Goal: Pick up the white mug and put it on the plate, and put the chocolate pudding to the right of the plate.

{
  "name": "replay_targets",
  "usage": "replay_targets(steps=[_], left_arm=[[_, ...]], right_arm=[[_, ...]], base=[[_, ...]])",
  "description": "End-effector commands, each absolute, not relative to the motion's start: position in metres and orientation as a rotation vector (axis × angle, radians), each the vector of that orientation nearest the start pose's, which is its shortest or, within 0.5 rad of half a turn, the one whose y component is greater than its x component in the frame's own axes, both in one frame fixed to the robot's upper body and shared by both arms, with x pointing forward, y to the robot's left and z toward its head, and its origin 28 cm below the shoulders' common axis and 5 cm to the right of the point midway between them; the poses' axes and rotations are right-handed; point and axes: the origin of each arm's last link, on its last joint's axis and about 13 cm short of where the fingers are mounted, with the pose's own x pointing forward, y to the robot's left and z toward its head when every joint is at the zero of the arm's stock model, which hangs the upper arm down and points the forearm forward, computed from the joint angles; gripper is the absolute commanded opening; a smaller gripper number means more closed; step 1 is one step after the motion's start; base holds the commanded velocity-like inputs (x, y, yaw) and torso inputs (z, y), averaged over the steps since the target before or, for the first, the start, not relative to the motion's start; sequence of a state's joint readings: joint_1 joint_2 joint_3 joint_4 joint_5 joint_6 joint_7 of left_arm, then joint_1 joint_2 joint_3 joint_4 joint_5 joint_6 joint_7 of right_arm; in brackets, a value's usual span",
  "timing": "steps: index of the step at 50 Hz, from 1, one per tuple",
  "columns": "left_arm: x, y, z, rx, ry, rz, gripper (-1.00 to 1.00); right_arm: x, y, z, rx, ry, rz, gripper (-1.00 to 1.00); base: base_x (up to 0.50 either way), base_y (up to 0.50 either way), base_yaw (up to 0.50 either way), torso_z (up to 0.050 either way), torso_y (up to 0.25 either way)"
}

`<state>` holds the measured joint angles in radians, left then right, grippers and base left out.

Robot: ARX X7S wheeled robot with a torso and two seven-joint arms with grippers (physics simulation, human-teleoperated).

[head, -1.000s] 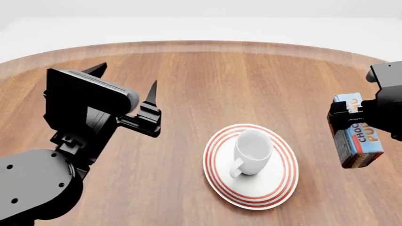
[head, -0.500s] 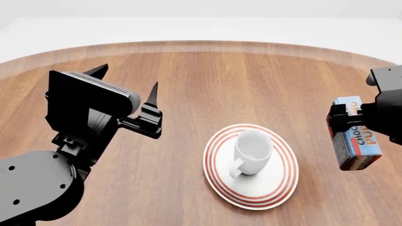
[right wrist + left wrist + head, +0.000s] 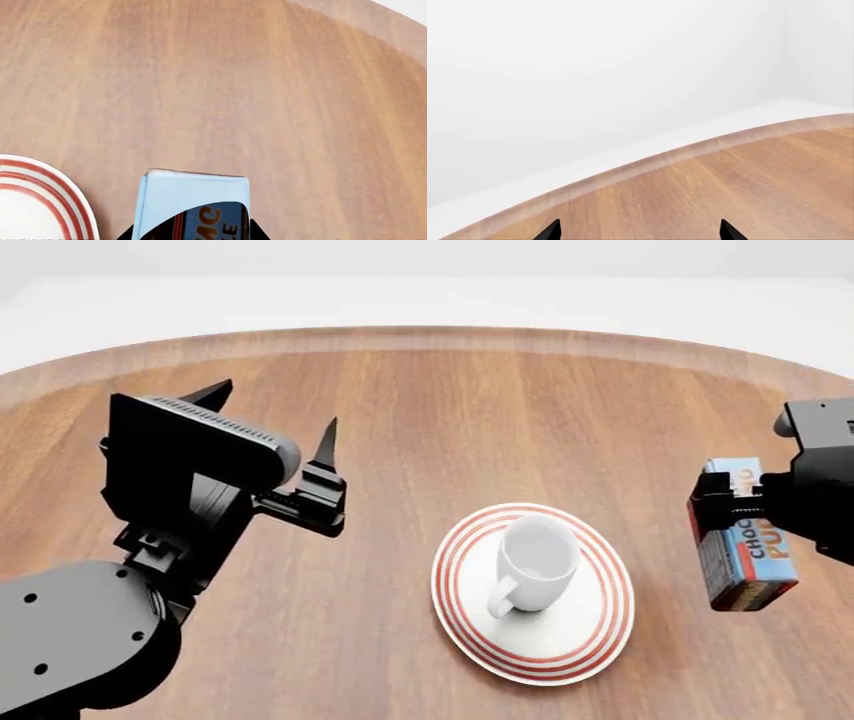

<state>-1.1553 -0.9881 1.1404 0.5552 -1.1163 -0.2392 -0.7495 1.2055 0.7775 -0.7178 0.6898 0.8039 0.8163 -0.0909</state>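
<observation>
While white mug (image 3: 537, 562) sits upright on plate (image 3: 587, 640), handle toward the robot: first half of task judged done. Chocolate pudding (image 3: 747, 555) clamped between fingers of right gripper (image 3: 731, 502), held on end to the right of the plate, well apart from its rim; whether clear of the worktop (image 3: 441, 420) or touching it not determinable from head view. In right wrist view only the light-blue top end of the carton and part of its lettering visible, plate rim just beside. Left gripper (image 3: 274, 425) empty, fingers apart, raised over bare wood on the left.

Handling, as judgement: carton light, thin card walls, likely to dent under hard squeeze; faces smooth, may slip. Best gripped across the narrow flat sides near mid-height. Tall on end, so liable to topple if released tilted
</observation>
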Motion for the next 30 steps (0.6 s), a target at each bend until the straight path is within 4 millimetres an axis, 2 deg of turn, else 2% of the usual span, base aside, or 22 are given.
replay_targets(steps=[1,30], left_arm=[[0.239,0.225,0.231,0.231,-0.226,-0.284,1.00],[0.240,0.222,0.226,0.232,-0.217,-0.290,1.00]], right_arm=[[0.341,-0.292,0.190,-0.086,0.564,-0.049,-1.00],[0.346,-0.293,0.162,-0.072,0.596,-0.059,-1.00]], base=[[0.00,0.00,0.00,0.000,0.000],[0.00,0.00,0.00,0.000,0.000]])
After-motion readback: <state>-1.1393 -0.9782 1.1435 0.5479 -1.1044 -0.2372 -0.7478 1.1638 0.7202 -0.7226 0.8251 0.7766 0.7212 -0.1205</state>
